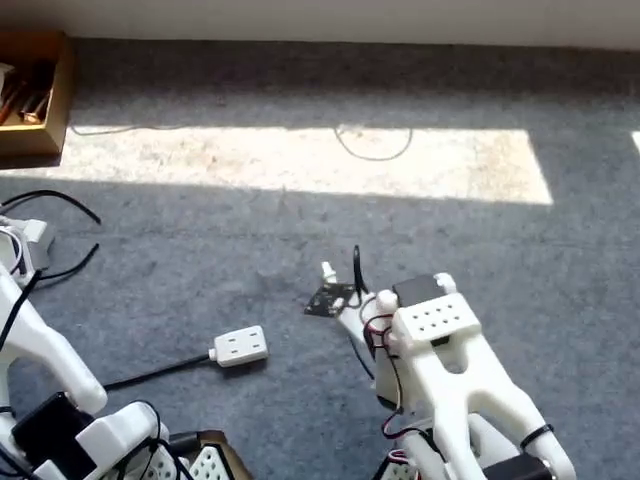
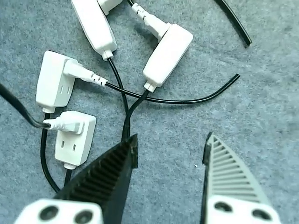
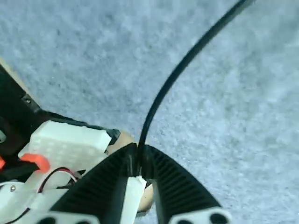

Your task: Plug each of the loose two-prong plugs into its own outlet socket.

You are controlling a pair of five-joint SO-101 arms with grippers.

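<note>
Grey carpet [image 1: 250,230] underfoot, low pile, mostly in shade. Bright sunlit band [image 1: 300,160] crossing it. Beyond band: pale wall base [image 1: 350,18], shaded carpet strip between. At band's left end: wooden box [image 1: 35,95], brown, open-topped. Smaller sun sliver [image 1: 636,140] past band's right end.

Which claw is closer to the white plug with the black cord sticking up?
Right. The right gripper is shut on the black cord, which trails away. The left gripper hangs open over a cluster of white sockets, apart from that plug.
</note>
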